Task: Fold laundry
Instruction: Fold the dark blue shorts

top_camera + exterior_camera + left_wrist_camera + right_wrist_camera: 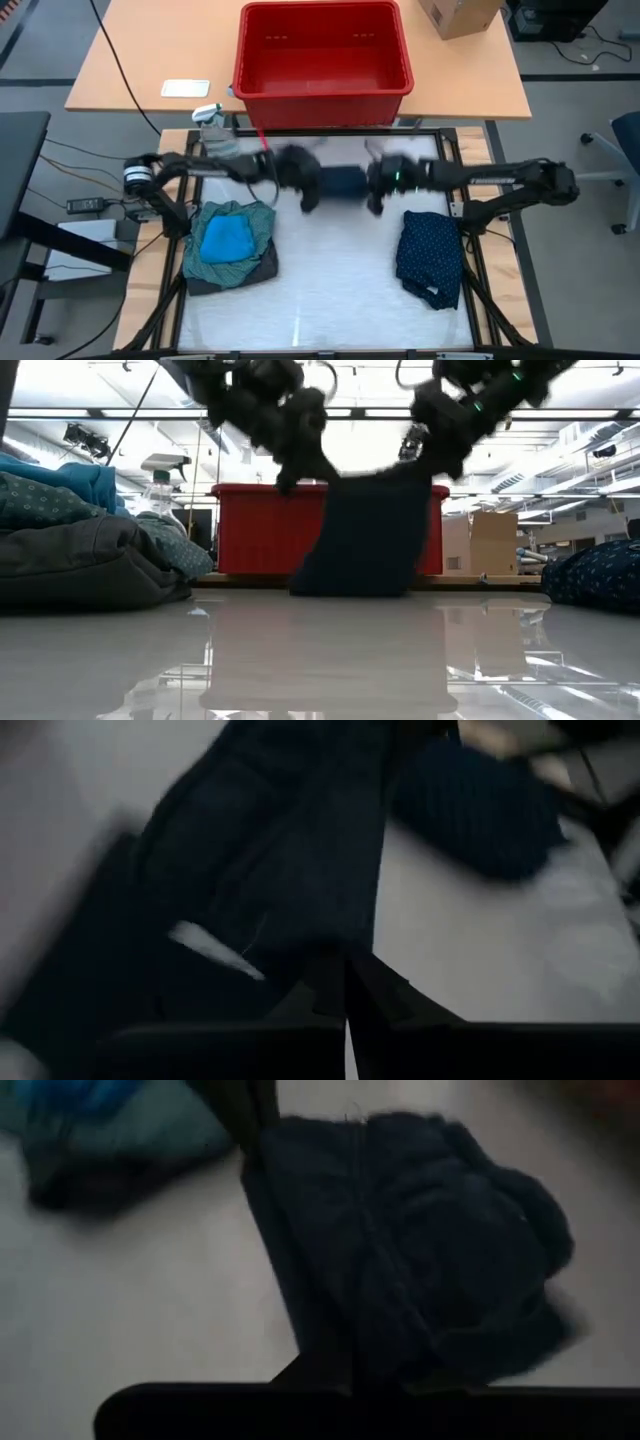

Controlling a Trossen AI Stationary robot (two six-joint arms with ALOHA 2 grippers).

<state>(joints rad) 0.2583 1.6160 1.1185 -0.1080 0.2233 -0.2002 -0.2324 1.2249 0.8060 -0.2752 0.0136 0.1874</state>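
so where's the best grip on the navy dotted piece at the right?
Probably the near edge of the navy dotted piece, coming straight down from above: it lies crumpled flat on the table, nothing on top, and that loose hem sticks out. Both hands are occupied with the dark cloth.

Two robot arms meet over one white work table (pixel 320 300), each ending in one gripper, the left gripper (pixel 308 195) and the right gripper (pixel 378 195), with one dark navy garment (pixel 343 181) stretched between them. Five pieces of laundry can be counted in all: that navy garment at 12 o'clock; a stack of three at 9 o'clock, made up of one dark grey piece (pixel 262 265), one teal-green shirt (pixel 258 222) and one bright blue piece (pixel 225 239); and one navy dotted piece (pixel 430 255) at 3 o'clock. Beyond the table stand one red bin (pixel 322 50) and one cardboard box (pixel 460 15), and on its back-left corner one spray bottle.
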